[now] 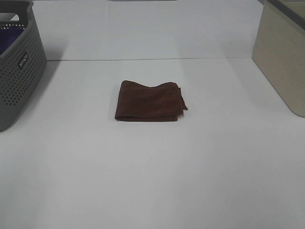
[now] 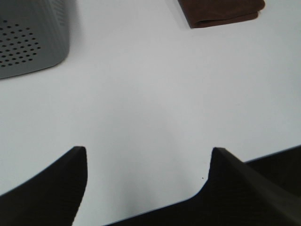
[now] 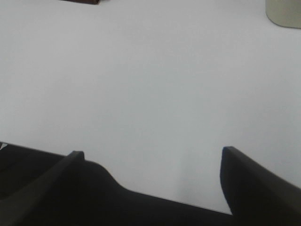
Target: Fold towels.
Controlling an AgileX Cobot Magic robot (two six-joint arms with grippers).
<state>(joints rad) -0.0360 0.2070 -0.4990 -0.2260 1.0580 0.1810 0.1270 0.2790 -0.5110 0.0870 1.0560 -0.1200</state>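
Observation:
The dark reddish-brown towel [image 1: 149, 101] lies folded into a small rectangle in the middle of the white table, with one corner sticking out at its right side. Part of it shows in the left wrist view [image 2: 221, 12], and a sliver of it in the right wrist view [image 3: 80, 1]. My left gripper [image 2: 148, 162] is open and empty over bare table, well away from the towel. My right gripper [image 3: 153, 160] is open and empty over bare table too. Neither arm shows in the exterior high view.
A grey perforated basket [image 1: 16, 71] stands at the far left with purple fabric [image 1: 9, 38] inside; its wall shows in the left wrist view [image 2: 28, 40]. A beige box [image 1: 283, 57] stands at the far right, its corner in the right wrist view [image 3: 284, 12].

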